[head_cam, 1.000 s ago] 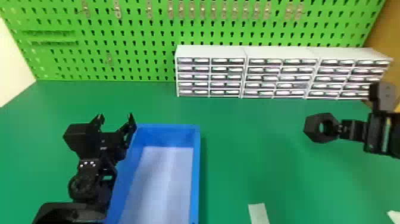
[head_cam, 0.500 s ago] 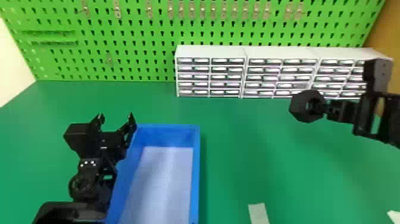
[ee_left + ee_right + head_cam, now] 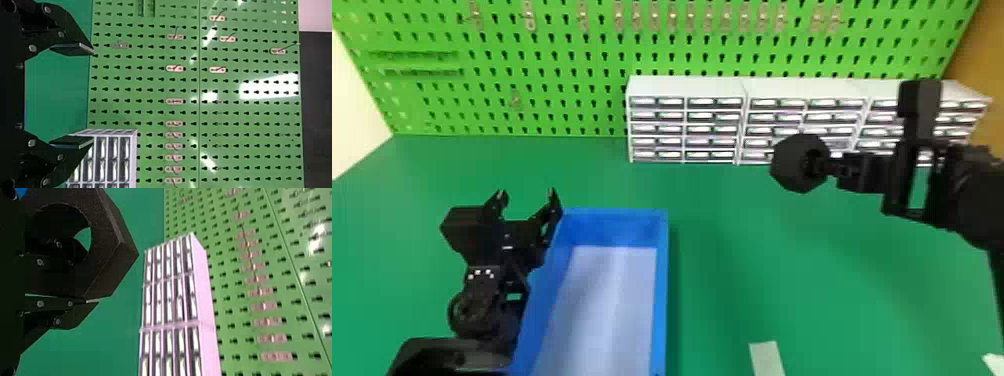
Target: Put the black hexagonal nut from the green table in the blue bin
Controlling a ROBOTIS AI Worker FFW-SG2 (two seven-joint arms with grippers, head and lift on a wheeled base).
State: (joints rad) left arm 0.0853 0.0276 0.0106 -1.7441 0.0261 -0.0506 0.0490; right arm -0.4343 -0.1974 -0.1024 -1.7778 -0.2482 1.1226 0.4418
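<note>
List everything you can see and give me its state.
Nut: gripped, held above the table
Right gripper: closed on the nut's wall
Left gripper: open, beside the bin
Bin: upright, open-topped
Drawers: shut
Pegboard: upright

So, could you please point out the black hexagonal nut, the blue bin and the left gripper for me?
Black hexagonal nut (image 3: 788, 164), head view: its outer side.
Blue bin (image 3: 660, 300), head view: rim of its right wall.
Left gripper (image 3: 527, 192), head view: midway between its open fingertips.
</note>
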